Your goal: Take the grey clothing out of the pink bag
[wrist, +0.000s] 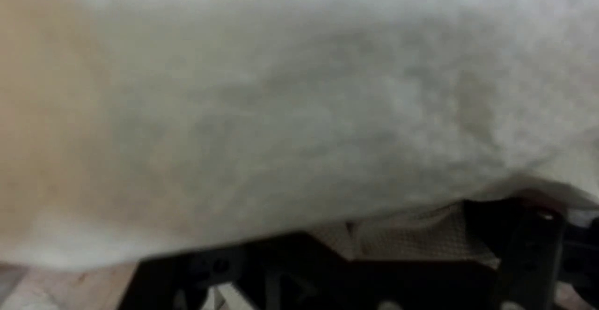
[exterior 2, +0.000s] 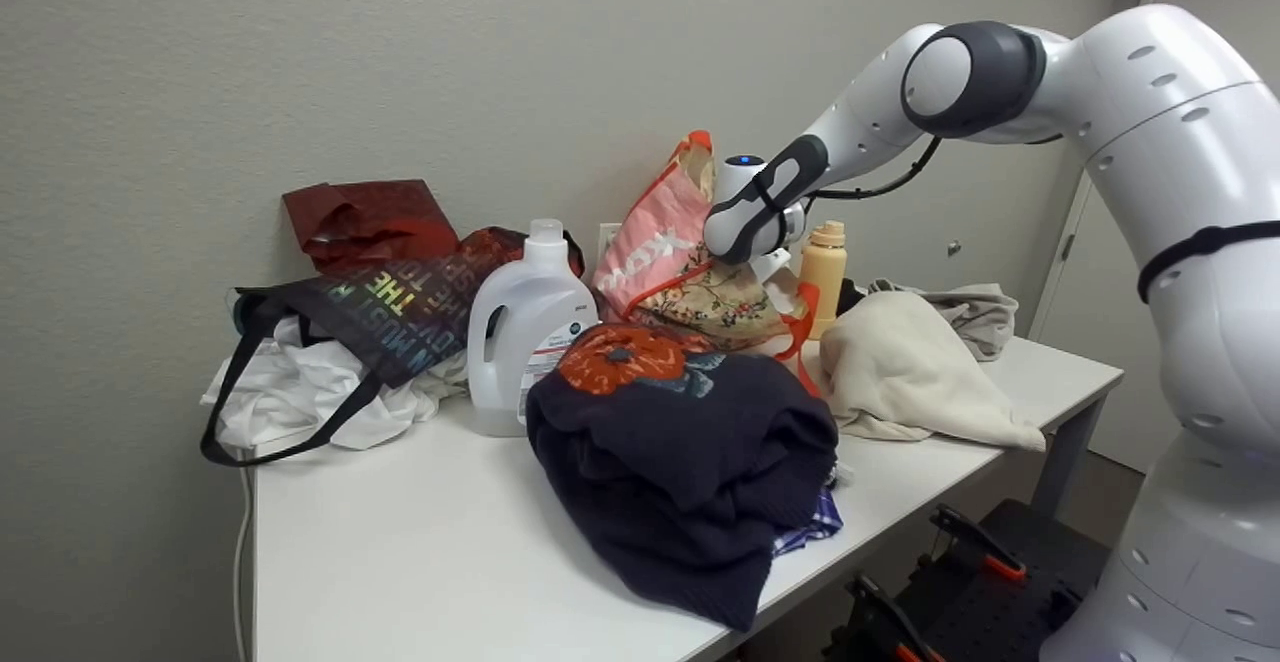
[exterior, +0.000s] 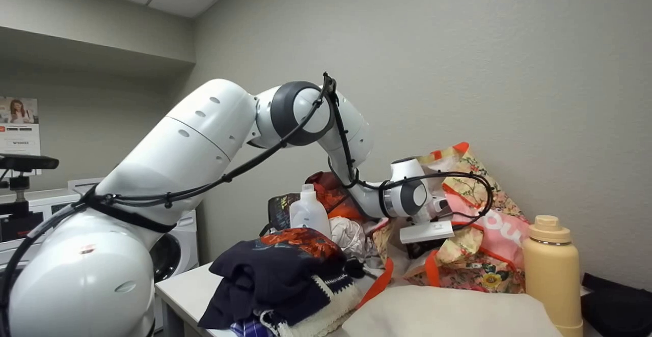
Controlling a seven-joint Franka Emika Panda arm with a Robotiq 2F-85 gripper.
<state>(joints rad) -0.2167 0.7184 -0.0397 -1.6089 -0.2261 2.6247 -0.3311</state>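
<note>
In the wrist view, pale material (wrist: 299, 113) partly hides the gripper (wrist: 400, 247); spread or pinching, I cannot tell. In an exterior view, the pink bag (exterior: 501, 230) is around it; any grey clothing inside I cannot distinguish. In an exterior view, a bottle (exterior 2: 824, 277) stands near.

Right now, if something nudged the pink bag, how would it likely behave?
The pink bag would probably crumple rather than slide as one stiff piece: its walls are creased and slumped. Its orange straps droop, so they may flop or catch. Its lopsided shape, peaked at one corner, suggests it could topple sideways.
</note>
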